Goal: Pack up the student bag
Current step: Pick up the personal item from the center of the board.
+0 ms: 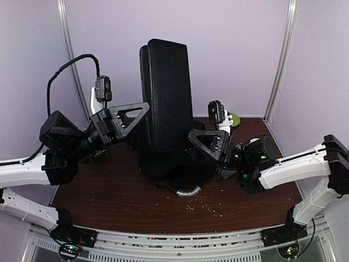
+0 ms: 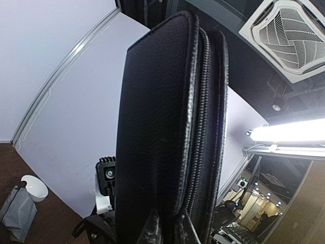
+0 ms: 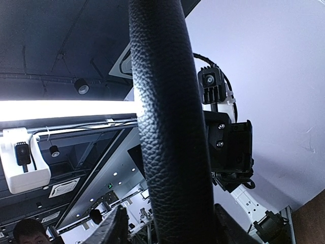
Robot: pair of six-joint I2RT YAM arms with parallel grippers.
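A zip case is held upright over the middle of the table, tall, black and grainy, with the student bag on the table below it. My left gripper (image 1: 145,107) is at the case's left side, about halfway up. In the left wrist view this gripper (image 2: 170,230) is shut on the case (image 2: 157,117) next to its zip. My right gripper (image 1: 192,135) reaches the case's right side lower down. In the right wrist view its jaws (image 3: 170,230) straddle the case's rounded edge (image 3: 167,112). The left finger (image 3: 110,229) stands off it with a gap.
A pale grey-blue pouch (image 2: 15,213) lies on the table at the right, beside a white and green bowl (image 1: 234,118). Crumbs (image 1: 207,204) dot the brown table (image 1: 109,196) in front of the bag. White walls close in the back and sides.
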